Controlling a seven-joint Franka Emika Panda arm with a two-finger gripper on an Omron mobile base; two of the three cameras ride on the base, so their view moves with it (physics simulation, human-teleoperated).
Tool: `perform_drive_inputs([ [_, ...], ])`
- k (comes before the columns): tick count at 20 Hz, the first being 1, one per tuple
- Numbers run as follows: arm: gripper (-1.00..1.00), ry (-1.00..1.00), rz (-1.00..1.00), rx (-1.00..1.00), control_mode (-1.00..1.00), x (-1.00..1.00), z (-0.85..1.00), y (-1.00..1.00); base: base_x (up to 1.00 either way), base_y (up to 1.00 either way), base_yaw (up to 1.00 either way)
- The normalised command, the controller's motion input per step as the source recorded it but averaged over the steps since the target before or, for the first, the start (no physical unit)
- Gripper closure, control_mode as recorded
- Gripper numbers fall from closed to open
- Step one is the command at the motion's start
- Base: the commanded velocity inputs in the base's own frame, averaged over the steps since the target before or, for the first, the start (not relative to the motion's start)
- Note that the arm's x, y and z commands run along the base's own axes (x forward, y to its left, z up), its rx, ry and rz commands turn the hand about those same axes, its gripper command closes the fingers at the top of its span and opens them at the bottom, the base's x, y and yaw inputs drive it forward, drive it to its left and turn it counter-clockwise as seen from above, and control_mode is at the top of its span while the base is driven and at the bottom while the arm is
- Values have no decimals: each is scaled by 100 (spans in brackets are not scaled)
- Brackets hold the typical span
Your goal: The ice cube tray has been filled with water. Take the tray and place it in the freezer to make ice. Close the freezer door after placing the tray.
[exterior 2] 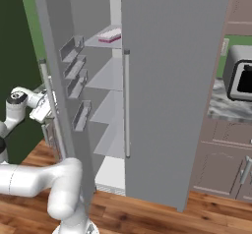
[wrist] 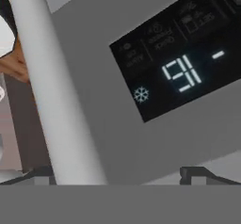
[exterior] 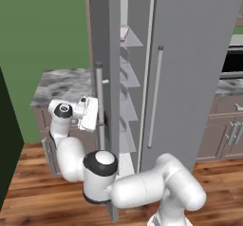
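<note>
Item 1, freezer: left compartment of the tall grey fridge, standing open, pale shelves bare below the top one.

Item 2, freezer door: swung out, edge-on in the left base view; its inner bins face the shelves. Bar handle lies at 9 o'clock of the lit display panel in the hand view.

Item 3, gripper: against the door's outer face beside the handle, claw wide, holding nothing.

Item 4, ice cube tray: flat on the top shelf, at 12 o'clock in the compartment.

Step judged in hand: closing the door, tray already placed. Next move likely calls for a steady push on the outer face, swinging the door toward the shelves until shut.
</note>
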Motion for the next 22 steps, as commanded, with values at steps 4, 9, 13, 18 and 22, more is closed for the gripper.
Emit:
perform_drive_inputs([
  [4, -100, 1, -11, 0, -100, -16, -19, -99, 0, 0, 0],
  [9, -100, 0, 1, 1, -100, -10, -7, -99, 0, 0, 0],
  [13, -100, 0, 16, 5, -100, -2, 0, -100, 0, 0, 0],
  [18, -100, -2, 31, 7, -100, 0, 0, -98, 0, 0, 0],
  [22, -100, -2, 44, 7, -100, 12, 0, -92, 0, 0, 0],
])
